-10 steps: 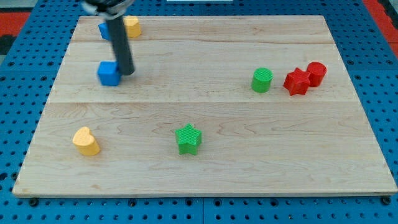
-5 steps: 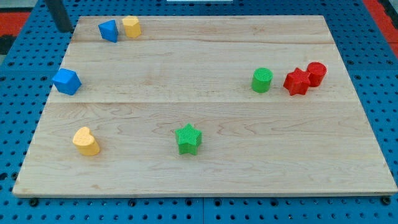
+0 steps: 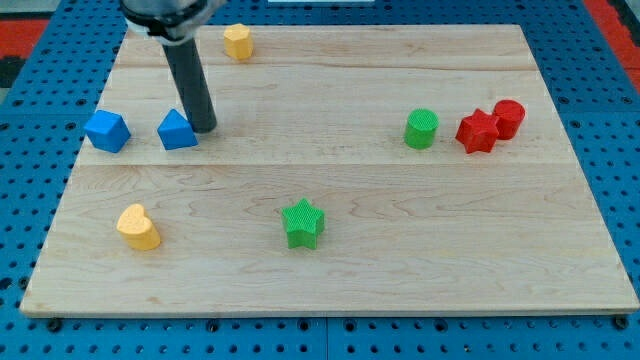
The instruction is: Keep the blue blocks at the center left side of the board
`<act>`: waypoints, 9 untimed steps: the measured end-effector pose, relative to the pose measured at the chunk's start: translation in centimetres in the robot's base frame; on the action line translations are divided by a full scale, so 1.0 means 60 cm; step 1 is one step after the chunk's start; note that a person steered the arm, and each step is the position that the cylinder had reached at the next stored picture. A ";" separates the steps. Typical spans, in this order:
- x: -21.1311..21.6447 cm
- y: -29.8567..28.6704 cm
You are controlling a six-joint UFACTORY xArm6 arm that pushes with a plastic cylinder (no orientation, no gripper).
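At the centre left of the frame, two blue blocks sit side by side on the pale wooden board (image 3: 330, 200): the blue faceted plastic block (image 3: 107, 131), roughly hexagonal in outline, lies close to the board's left edge, and the blue plastic block with a peaked top (image 3: 177, 130) sits just to its right with a small gap between them. Both lie about halfway up the left side, which is where the task wants them, so I judge the placement essentially met. My tip (image 3: 206, 129) rests on the board just beside the right face of the peaked blue block, touching it or nearly so; I cannot tell which. That position suits a leftward shove along the wood. Being a plain dark rod, it has no jaws and holds nothing; it can only press against a block's side.

Other pieces lie well apart from the blue pair. A yellow faceted plastic block (image 3: 237, 42) stands near the upper edge, up and to the right of the rod. A yellow heart-shaped plastic block (image 3: 137, 227) sits at the lower left, below the blue pair. A green star-shaped block (image 3: 303, 223) lies lower centre, and a green cylinder (image 3: 422, 129) stands at the centre right. Further right, a red star-shaped block (image 3: 478, 131) touches a red cylinder (image 3: 509, 117). All the blocks look matte and smooth, while the board shows long horizontal grain across joined planks. Around it lies a blue perforated table surface (image 3: 30, 150).
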State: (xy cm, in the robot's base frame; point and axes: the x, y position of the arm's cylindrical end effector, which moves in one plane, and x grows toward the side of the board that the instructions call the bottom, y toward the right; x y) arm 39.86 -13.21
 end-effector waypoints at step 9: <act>-0.132 -0.168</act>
State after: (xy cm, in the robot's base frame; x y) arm 31.94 -23.28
